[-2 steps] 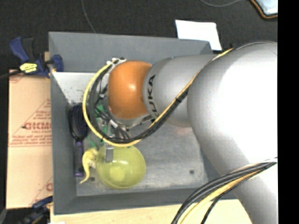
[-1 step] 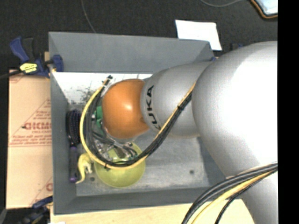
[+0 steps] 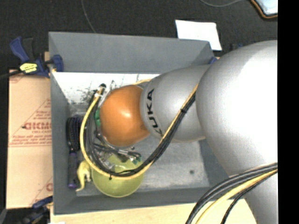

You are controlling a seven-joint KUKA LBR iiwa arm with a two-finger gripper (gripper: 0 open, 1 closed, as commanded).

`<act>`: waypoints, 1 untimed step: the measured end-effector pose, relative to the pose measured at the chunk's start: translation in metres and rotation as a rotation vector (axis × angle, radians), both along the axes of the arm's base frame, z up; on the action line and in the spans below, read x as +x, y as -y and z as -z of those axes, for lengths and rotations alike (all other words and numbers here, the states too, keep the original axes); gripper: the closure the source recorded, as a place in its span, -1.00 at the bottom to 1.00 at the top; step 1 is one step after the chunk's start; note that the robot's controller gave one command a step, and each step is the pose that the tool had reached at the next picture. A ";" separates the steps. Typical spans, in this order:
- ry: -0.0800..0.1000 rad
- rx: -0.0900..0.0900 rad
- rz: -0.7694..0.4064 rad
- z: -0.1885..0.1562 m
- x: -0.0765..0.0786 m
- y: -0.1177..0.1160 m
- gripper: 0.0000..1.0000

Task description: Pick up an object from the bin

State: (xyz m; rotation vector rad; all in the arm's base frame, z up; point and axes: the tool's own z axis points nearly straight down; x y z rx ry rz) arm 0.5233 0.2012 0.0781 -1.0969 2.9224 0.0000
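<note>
The dark body of my gripper (image 3: pixel 113 151) pokes out under the arm's wrist, low in the front left part of the bin. It hangs just above a yellow-green round bowl (image 3: pixel 117 183) that lies against the bin's front wall. A small yellow curved toy (image 3: pixel 82 174) rests at the bowl's left side. A dark blue and purple hairbrush (image 3: pixel 72 146) lies lengthwise along the left wall, to the gripper's left. Whatever lies straight under the wrist is hidden.
The arm reaches in from the right and covers most of the bin's middle and right side. An orange cover and a yellow cable ring sit on the wrist. Something small and green (image 3: pixel 97 119) peeks out at the cover's left edge. Bare floor shows at the front right.
</note>
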 end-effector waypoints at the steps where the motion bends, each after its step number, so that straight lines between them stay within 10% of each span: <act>1: -0.001 -0.001 -0.120 -0.009 0.001 0.001 1.00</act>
